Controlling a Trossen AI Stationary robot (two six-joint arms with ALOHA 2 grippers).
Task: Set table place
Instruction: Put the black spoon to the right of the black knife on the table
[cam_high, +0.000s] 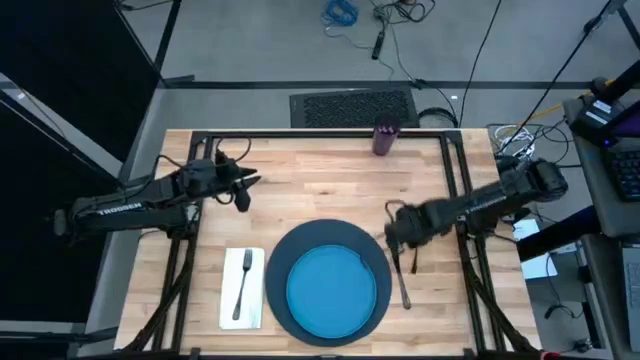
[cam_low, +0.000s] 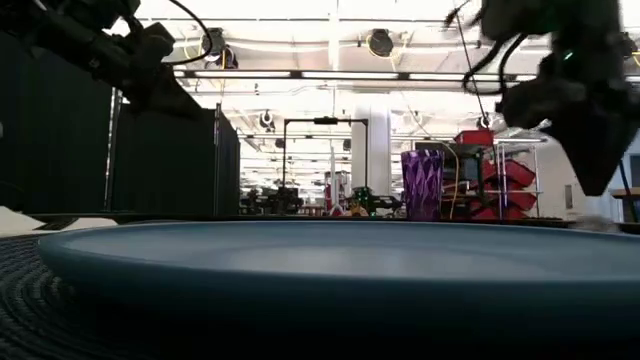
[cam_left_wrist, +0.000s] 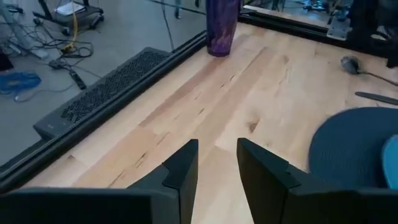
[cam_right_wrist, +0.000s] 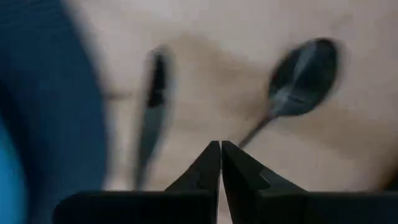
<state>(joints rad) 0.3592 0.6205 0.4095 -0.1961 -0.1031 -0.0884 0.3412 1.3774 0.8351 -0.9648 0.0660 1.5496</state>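
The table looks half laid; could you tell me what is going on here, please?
A two-armed robot is setting a place on the table. The blue plate sits on the dark round disc, with the fork on the napkin beside it. The right gripper, fingers shut and empty, hovers over the knife and spoon lying on the other side. The left gripper waits open over bare wood. The purple cup stands at the far edge.

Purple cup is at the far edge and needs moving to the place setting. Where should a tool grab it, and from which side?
Take the purple cup around its faceted side wall, about mid-height, coming in level from the table's open middle. It stands upright and alone near the far edge of the table, so nothing blocks that approach. The left tool, open and already facing it, looks best placed.
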